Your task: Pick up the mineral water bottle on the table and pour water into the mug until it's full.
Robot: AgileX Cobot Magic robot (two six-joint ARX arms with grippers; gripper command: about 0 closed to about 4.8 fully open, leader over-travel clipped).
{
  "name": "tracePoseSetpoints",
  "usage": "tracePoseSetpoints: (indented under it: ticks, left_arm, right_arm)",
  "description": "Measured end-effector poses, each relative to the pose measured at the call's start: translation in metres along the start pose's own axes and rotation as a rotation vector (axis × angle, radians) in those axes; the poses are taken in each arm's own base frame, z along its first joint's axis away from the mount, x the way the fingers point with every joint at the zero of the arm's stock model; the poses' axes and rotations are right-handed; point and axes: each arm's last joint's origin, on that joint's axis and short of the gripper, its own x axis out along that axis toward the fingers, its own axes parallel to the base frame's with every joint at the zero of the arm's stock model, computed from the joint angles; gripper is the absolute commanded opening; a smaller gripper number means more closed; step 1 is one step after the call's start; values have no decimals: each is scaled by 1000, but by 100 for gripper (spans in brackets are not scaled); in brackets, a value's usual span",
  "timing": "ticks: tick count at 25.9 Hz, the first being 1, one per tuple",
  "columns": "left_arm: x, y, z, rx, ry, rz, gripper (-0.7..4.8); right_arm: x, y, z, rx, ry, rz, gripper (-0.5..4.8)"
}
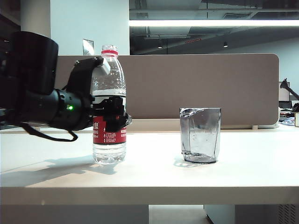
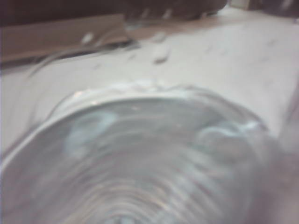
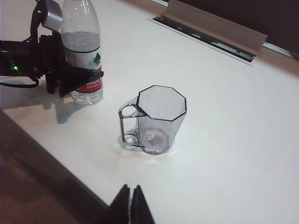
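Exterior view level across table [image 1: 154, 175], left wrist pressed against bottle [image 2: 140, 163], right wrist high, seeing mug [image 3: 156, 116].

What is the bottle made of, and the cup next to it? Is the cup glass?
The mineral water bottle looks like thin clear plastic: ribbed see-through walls, a glossy red-and-white label and a red neck ring. The mug is smoky-grey and see-through, with flat angular sides and shiny glints; it could be glass or hard plastic, the look alone doesn't settle it. The table looks like smooth matte white board.
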Motion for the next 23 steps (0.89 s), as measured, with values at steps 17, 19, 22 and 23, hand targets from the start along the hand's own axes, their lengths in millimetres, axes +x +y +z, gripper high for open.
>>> tracePoseSetpoints:
  ticks: [17,19,22,23]
  left_arm:
    - [9,0,0,7,-4,-2,174]
    - [9,0,0,7,-4,-2,174]
    - [9,0,0,22,-4,-3,174]
    - [9,0,0,41,-5,-3,174]
  right_arm:
    - [-4,1,0,-3,-20,-4,26]
    - [-4,1,0,-3,-20,-4,27]
    - [-4,1,0,-3,-20,-4,26]
    - [-4,1,0,-3,-20,-4,26]
